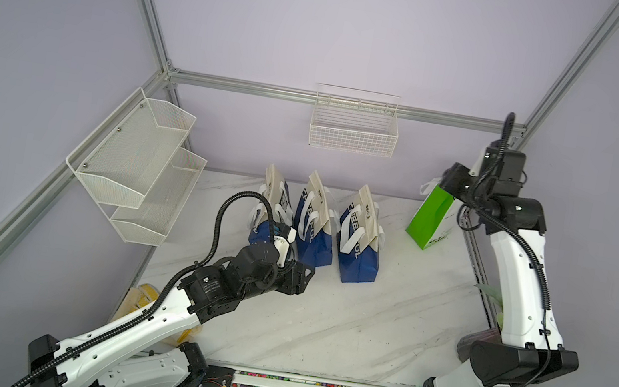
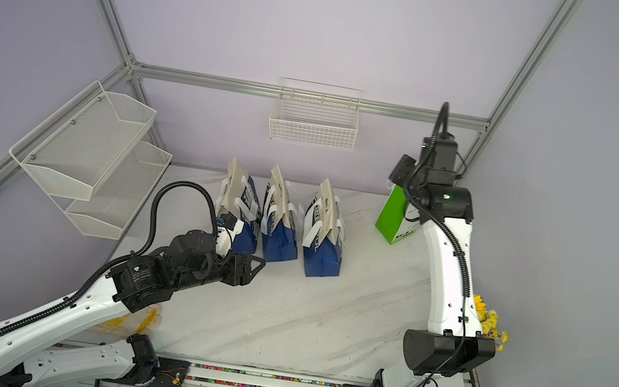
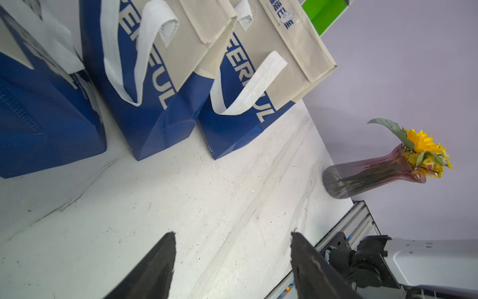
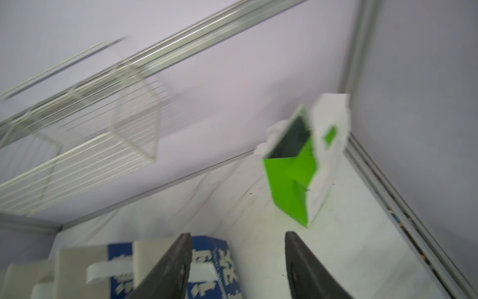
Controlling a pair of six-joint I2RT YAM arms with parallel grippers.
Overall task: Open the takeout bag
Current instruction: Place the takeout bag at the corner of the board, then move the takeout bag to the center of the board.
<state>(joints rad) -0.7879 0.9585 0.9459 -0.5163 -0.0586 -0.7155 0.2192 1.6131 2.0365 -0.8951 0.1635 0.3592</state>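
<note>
Green takeout bag [image 1: 430,222] stands upright at the far right corner of your counter [image 1: 362,329], close to the back wall and well apart from everything else. In the right wrist view the bag [image 4: 287,181] shows its mouth gaping, with the dark inside on show between the green panel and the white one. That picture is blurred, so the finer detail is lost.

Your right tool [image 4: 238,234] is raised near the top of the bag with its jaws standing apart and nothing between them. The bag sits beyond the fingertips, clear of both, no contact. In both top views the right wrist covers the bag's upper edge, so there the tool hangs just over the rim.

Your left tool [image 3: 232,234] is held well above bare counter, jaws spread and empty too. It sits just in front of the three blue-and-beige bags [image 1: 314,229] lined up mid-counter, well away from the green one. At the right edge a vase of yellow flowers [image 3: 372,173] stands behind the right arm.
</note>
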